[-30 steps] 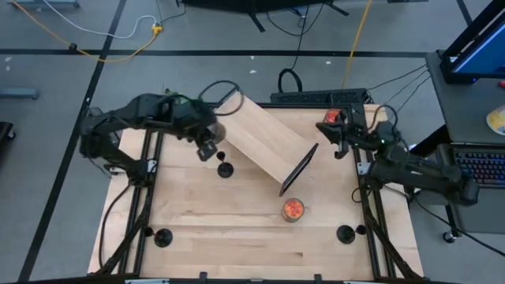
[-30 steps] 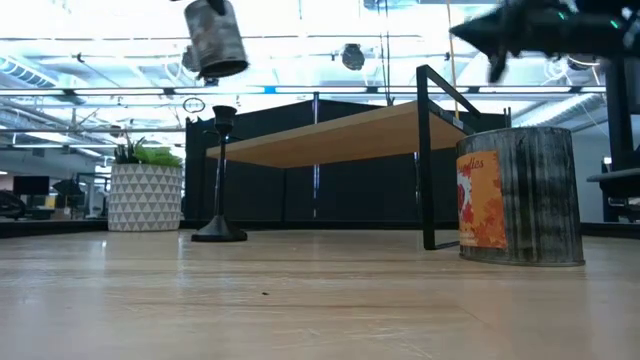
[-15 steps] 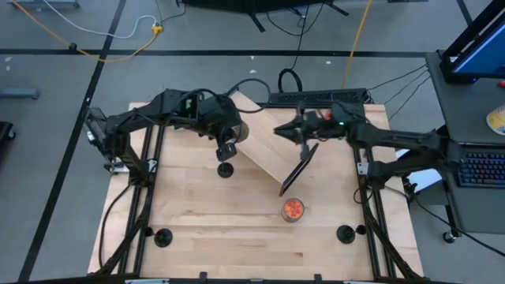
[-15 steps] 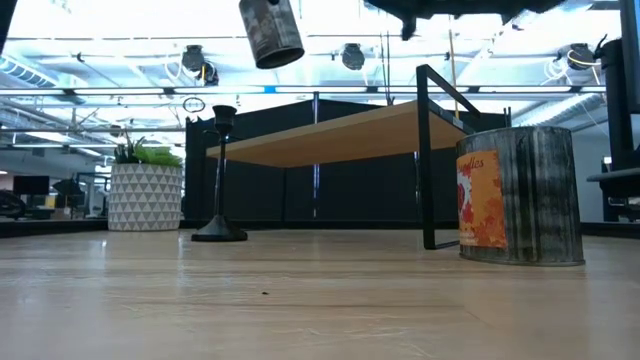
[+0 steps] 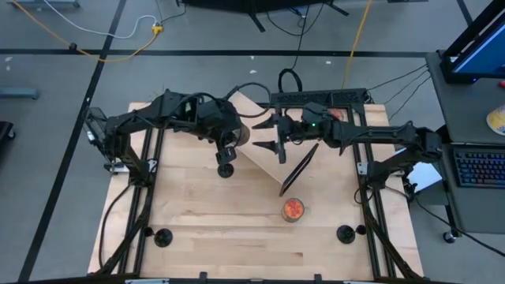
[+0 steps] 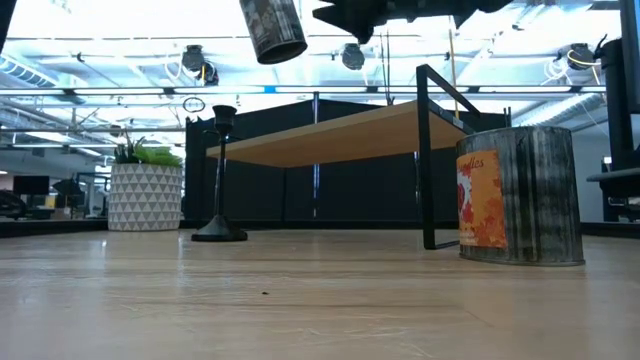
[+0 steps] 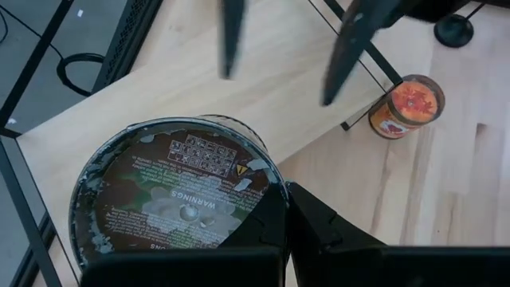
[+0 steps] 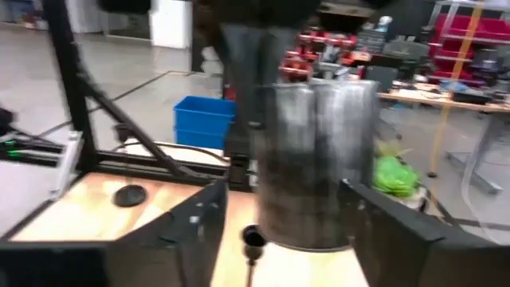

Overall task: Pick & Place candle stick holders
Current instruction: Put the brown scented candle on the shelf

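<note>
Left pincer [image 5: 230,140], from above, is clamped on a grey candle tin [image 5: 239,131] over the tilted wooden shelf [image 5: 264,148], with the right pincer [image 5: 267,136] spread wide just beside it and one candle stick holder [image 5: 226,168] standing on the counter [image 5: 237,229] right below the left pincer. At counter height the tin [image 6: 272,28] hangs high above that holder [image 6: 221,180], untouched, so I judge the task barely begun. Wrist views show the left fingers [image 7: 319,227] pinching the tin's rim and the right fingers [image 8: 199,215] apart either side of it.

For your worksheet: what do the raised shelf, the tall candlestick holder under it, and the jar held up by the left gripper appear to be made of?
Raised shelf: pale board with visible grain, probably wood, on a thin black frame, likely metal.
Tall candlestick holder: matte black throughout, probably painted metal; the look leaves this open.
Jar in the left gripper: streaky grey weathered sides, perhaps tin or coated glass, with a printed warning label underneath.
</note>
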You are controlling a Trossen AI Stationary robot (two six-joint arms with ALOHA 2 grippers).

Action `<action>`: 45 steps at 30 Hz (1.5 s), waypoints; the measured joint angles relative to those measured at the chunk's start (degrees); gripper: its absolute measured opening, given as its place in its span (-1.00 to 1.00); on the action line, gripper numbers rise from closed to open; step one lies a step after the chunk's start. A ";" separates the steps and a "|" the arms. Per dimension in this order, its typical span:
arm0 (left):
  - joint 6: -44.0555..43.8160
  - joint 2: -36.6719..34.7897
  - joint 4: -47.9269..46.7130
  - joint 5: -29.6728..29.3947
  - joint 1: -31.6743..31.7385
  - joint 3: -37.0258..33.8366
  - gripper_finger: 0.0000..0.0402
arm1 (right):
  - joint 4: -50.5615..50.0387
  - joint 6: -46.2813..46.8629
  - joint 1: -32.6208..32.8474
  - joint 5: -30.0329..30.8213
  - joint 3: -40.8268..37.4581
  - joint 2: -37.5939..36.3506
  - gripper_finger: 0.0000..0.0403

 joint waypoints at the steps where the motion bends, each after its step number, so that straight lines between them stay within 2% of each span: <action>1: -0.15 -0.01 -0.01 0.02 -0.03 0.00 -1.00 | 0.14 0.59 -0.04 -0.02 0.00 0.24 0.28; 7: -0.38 -0.01 -0.01 0.00 -0.14 0.00 -1.00 | 3.57 2.86 0.44 1.38 0.02 3.03 0.59; 13: -0.54 -0.01 -0.03 0.04 -1.08 0.00 -1.00 | 9.73 4.59 1.10 3.18 0.07 6.30 0.75; 22: -0.65 -0.01 1.09 0.22 -2.74 0.00 -1.00 | 12.09 9.15 1.33 2.91 0.07 7.01 0.77; 26: 0.29 -0.03 4.10 2.30 -2.89 0.00 -1.00 | 12.17 10.33 2.10 2.66 0.07 6.94 0.77; 45: 3.08 2.91 9.45 5.86 -3.18 -0.02 -1.00 | 12.08 11.72 3.75 2.22 0.02 7.91 0.78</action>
